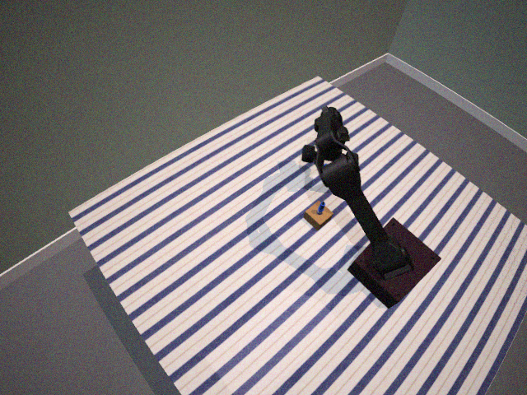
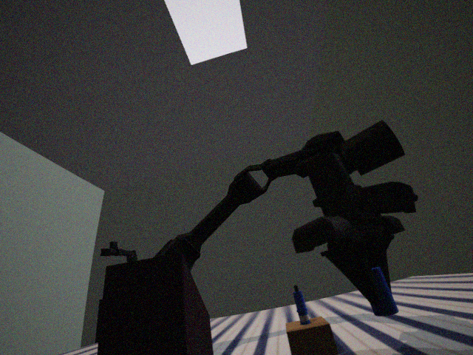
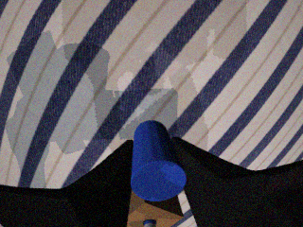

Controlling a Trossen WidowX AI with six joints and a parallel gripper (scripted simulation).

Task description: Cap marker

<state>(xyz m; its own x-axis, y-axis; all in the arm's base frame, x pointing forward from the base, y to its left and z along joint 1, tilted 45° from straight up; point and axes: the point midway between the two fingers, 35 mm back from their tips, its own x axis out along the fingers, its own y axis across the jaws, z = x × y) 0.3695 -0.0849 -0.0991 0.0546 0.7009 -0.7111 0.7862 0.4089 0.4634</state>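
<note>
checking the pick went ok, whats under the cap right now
Only striped table lies under the cap, which hangs tilted, clear of the surface, clamped in the gripper. The marker stands apart in its holder block. The cap's upper end is covered by the fingers.

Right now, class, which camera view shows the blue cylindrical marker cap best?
The wrist view: the blue cylindrical cap fills the centre, clamped in the gripper. The exterior view shows it tilted, off the striped table. The top view hides it behind the arm.
</note>
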